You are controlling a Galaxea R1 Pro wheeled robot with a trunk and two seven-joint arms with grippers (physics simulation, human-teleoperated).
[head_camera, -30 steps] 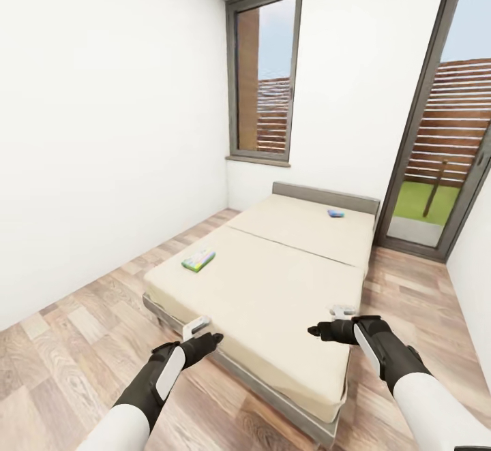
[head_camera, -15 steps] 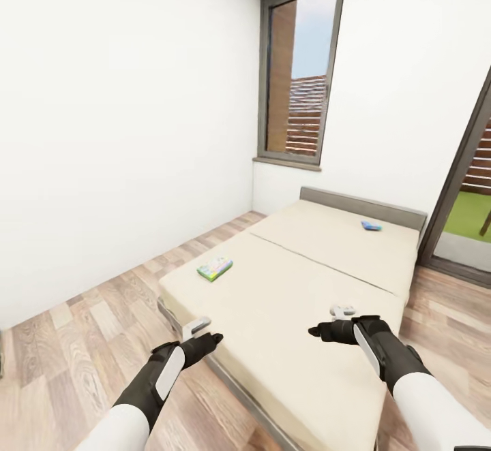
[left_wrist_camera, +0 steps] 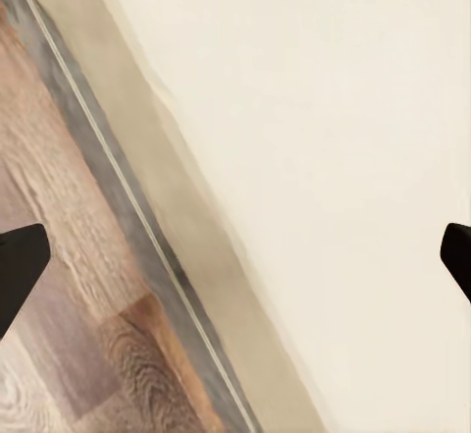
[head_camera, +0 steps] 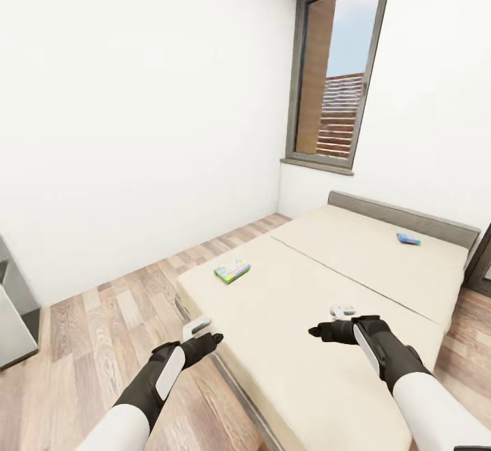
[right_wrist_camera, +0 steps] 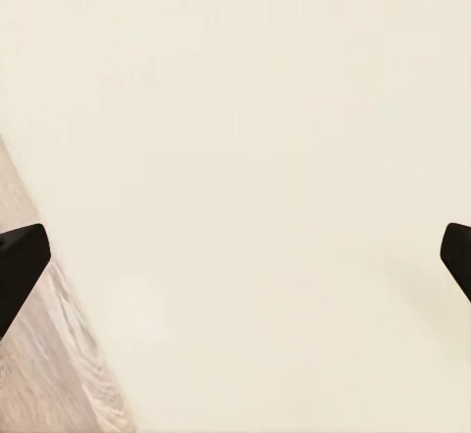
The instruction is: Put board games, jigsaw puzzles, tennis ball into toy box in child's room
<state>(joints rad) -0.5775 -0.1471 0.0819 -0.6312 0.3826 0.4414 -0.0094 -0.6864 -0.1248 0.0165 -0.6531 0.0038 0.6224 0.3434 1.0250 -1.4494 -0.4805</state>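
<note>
The robot faces the cream mattress bed (head_camera: 327, 315), where a green-and-white flat game box (head_camera: 232, 270) lies near its left edge and a small blue game box (head_camera: 408, 238) near the headboard. Both the left gripper (head_camera: 198, 328) and right gripper (head_camera: 342, 312) hang spread apart, empty. It should roll closer before reaching for the nearer box.

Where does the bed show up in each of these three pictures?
Head view: the bed runs from centre to the right edge, two game boxes lying on it.
Left wrist view: its cream top beside the grey frame edge and wood floor.
Right wrist view: cream top almost throughout.
Shared landmark: the wood floor beside the bed.
</note>
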